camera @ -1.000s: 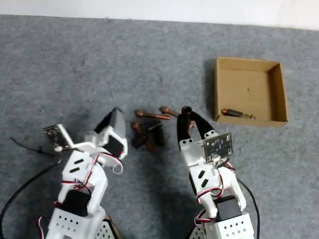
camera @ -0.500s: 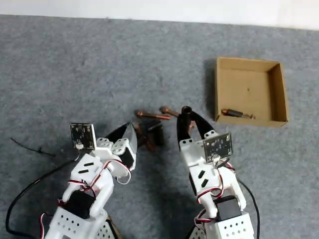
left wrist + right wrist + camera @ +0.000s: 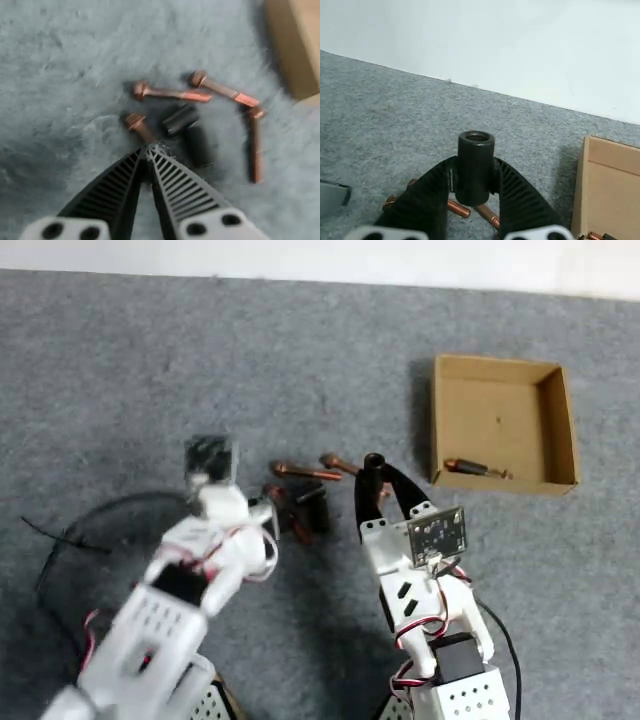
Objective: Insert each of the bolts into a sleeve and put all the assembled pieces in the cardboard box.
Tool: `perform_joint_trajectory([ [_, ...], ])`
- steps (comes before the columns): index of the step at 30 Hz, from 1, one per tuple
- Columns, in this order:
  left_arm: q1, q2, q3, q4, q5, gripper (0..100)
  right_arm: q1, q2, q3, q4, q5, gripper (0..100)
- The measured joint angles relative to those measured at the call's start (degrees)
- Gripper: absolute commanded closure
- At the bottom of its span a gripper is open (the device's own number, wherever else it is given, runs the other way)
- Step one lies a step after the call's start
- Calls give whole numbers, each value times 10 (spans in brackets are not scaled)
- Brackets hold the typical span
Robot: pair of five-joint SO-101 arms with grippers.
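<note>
Pinching an upright sleeve [image 3: 476,150], the right gripper [image 3: 475,172] is hovering at 8 o'clock from the cardboard box [image 3: 500,405] (one assembled piece [image 3: 478,468] inside); the left gripper [image 3: 150,150] is shut and empty.

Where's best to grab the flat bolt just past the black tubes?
Pinch the bolt across its thin shank, nearer the head, coming straight down from above. It lies flat on the carpet, with room either side there; its tip sits close to a sleeve.
</note>
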Motion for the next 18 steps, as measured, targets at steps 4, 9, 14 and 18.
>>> perform_joint_trajectory([
  [4,-44,160,-88,0,-31,993,0,0,0,0,0,994],
  [9,-97,220,-135,0,-31,993,0,0,0,0,0,994],
  [14,-105,222,-142,0,-43,993,0,0,0,0,0,994],
  [18,-105,222,-142,0,-113,993,0,0,0,0,0,994],
])
